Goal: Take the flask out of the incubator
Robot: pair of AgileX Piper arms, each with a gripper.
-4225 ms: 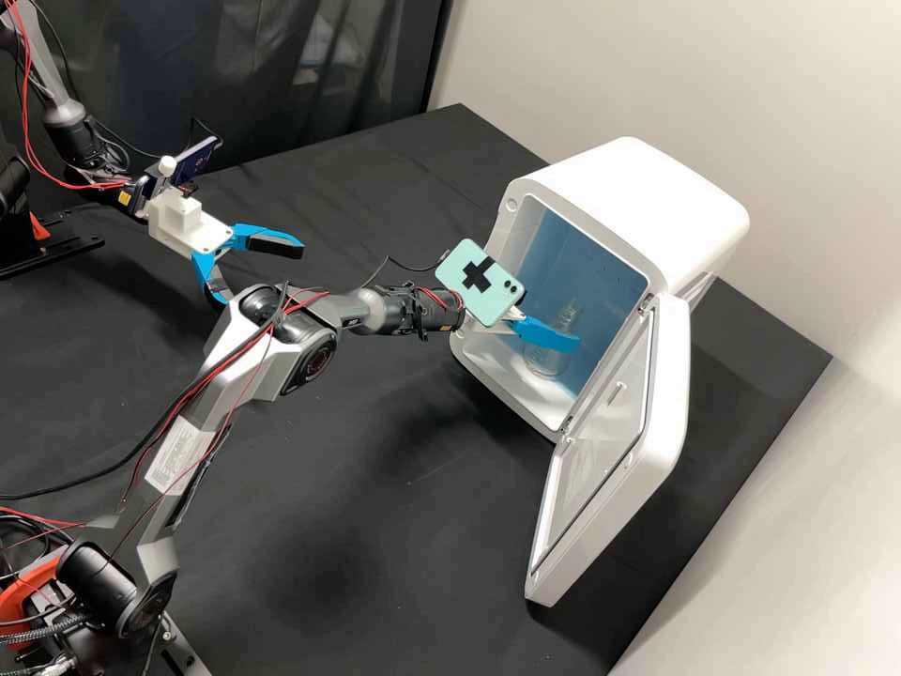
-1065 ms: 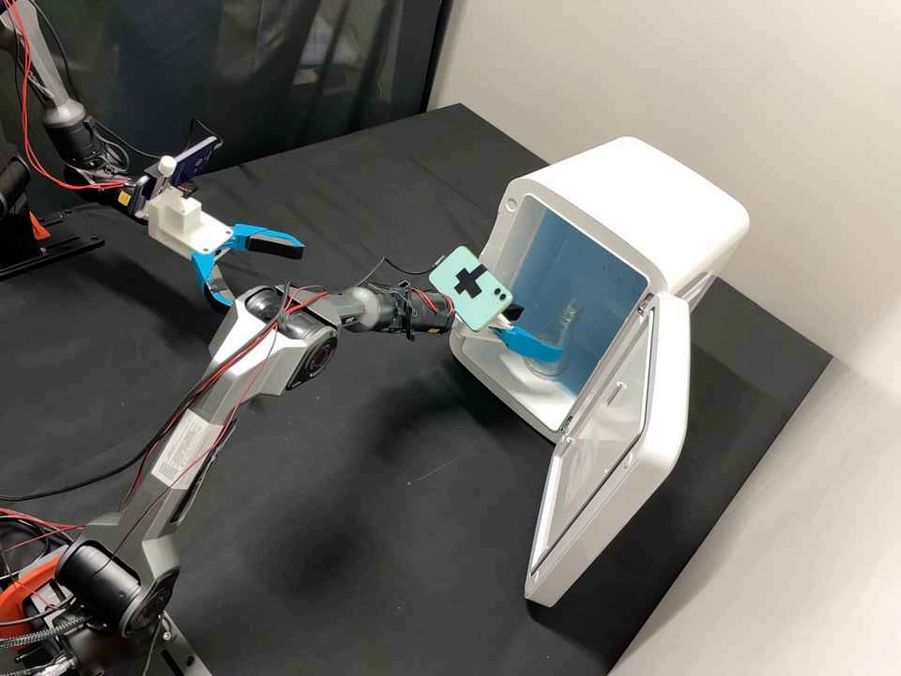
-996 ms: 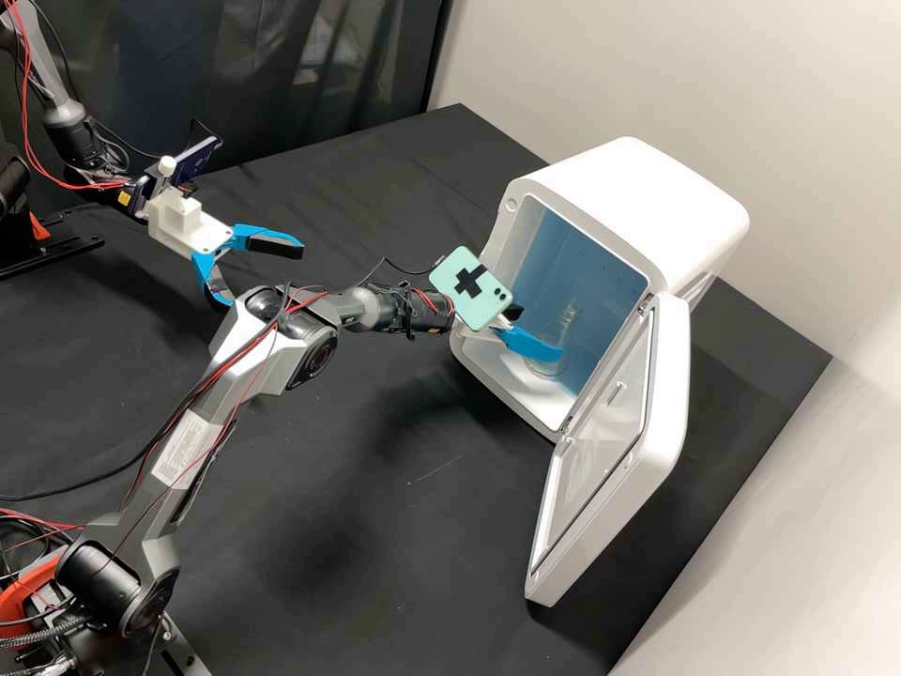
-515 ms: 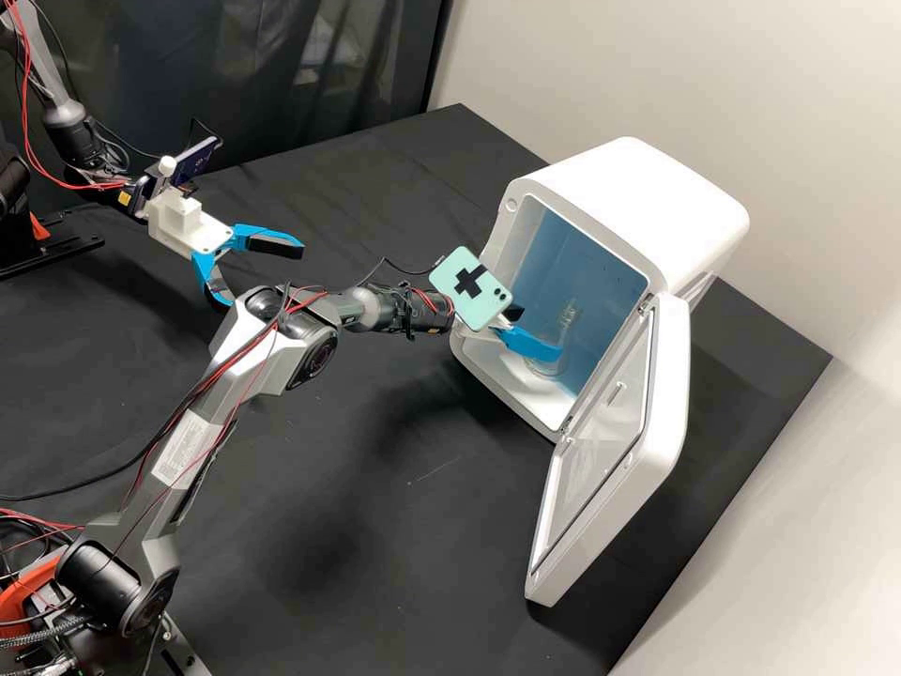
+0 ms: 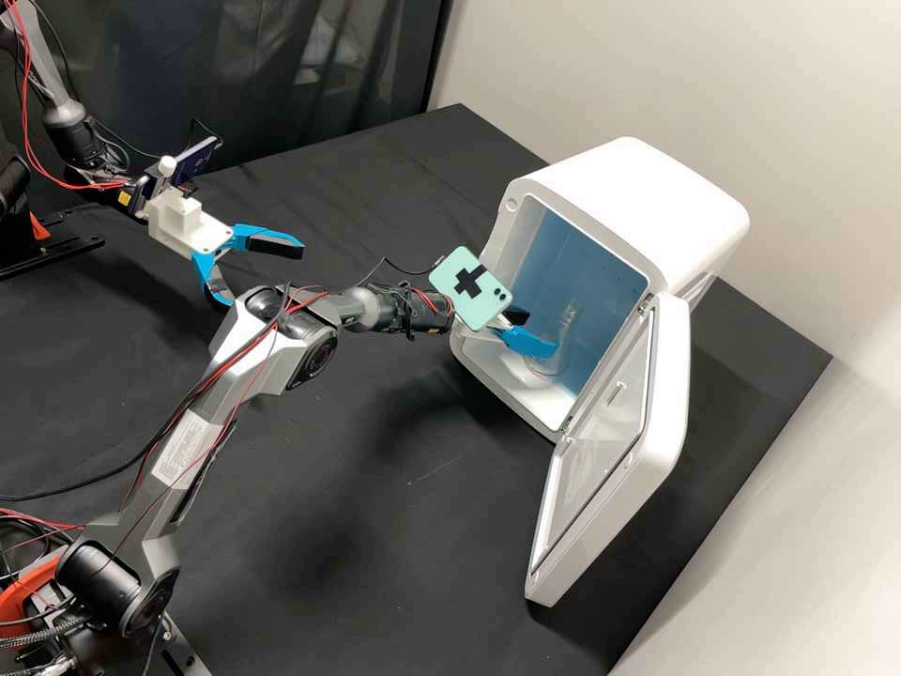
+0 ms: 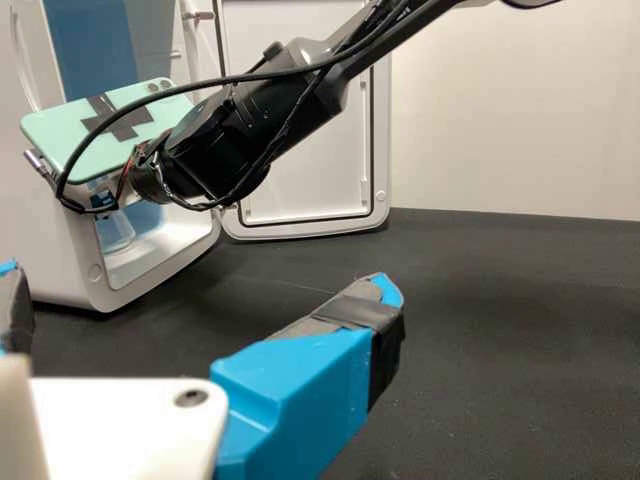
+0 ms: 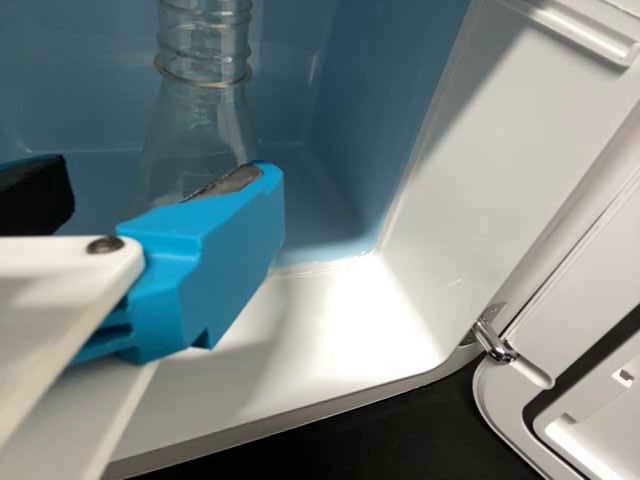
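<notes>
The grasp is under way: the right gripper (image 7: 150, 205) has its jaws parted, the clear glass flask (image 7: 200, 110) just beyond their tips inside the white incubator (image 5: 638, 197). Closing should come next. The left gripper (image 5: 249, 263) gapes empty.

Flask (image 7: 200, 110): clear glass, conical body narrowing to a threaded neck, no cap on it that I can make out. It stands upright on the floor of the incubator (image 5: 638, 197), near the back wall and just beyond the tip of my right jaws. In the high view the flask (image 5: 566, 322) shows faintly against the blue lining. Incubator: small white box with rounded corners, blue inside, white sill at the mouth, standing on the black table (image 5: 375, 469) toward its far right side. Its door (image 5: 648, 441), white with a framed inner panel, is swung wide open on its hinge, and the chamber faces my arms.
</notes>
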